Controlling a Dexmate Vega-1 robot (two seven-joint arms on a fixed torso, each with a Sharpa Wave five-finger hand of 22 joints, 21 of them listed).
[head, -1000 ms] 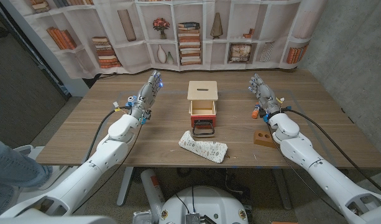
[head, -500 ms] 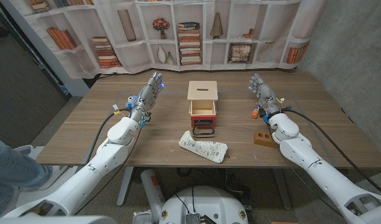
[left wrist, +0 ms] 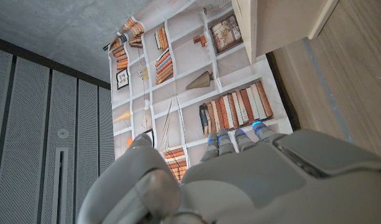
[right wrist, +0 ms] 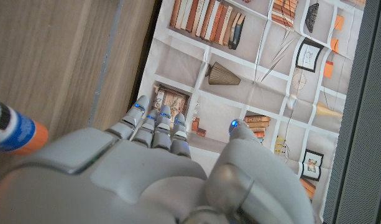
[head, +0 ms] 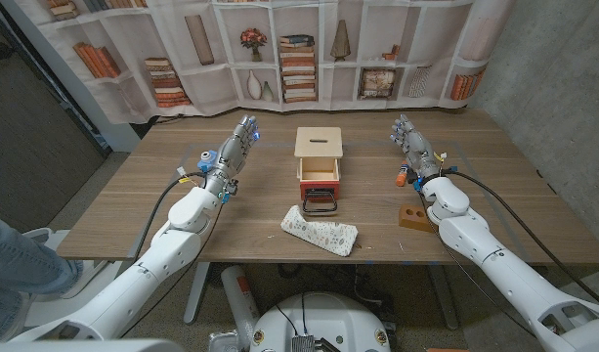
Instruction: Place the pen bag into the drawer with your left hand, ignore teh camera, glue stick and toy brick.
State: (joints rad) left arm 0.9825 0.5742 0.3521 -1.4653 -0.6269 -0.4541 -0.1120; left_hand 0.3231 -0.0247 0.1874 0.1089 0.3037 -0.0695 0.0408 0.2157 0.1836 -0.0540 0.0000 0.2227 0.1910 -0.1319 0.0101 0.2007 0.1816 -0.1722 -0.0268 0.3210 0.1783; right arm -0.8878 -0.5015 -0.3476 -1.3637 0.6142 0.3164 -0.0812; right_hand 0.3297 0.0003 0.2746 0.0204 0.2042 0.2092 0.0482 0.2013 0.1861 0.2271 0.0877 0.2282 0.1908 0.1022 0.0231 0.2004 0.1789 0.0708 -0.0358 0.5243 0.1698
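Waiting at the start line, your left hand (head: 231, 154) hovers with nothing in it, fingers straight and held close together, off to the left of the small light-wood drawer box with the red-faced open drawer (head: 319, 168). The pale patterned fabric pen bag (head: 320, 233) lies flat on the wooden table (head: 133, 215) just in front of that drawer box, touched by nobody. So by my read you're in the reach step, and the grasp hasn't begun. Your next move calls for bringing that left hand across and down toward the near side of the drawer box, spreading the fingers over the bag's middle and closing on it. Your right hand (head: 412, 147) holds nothing too, fingers straight and together, to the right of the drawer box, just beside the orange-capped glue stick (head: 403, 178). Leave it parked there.
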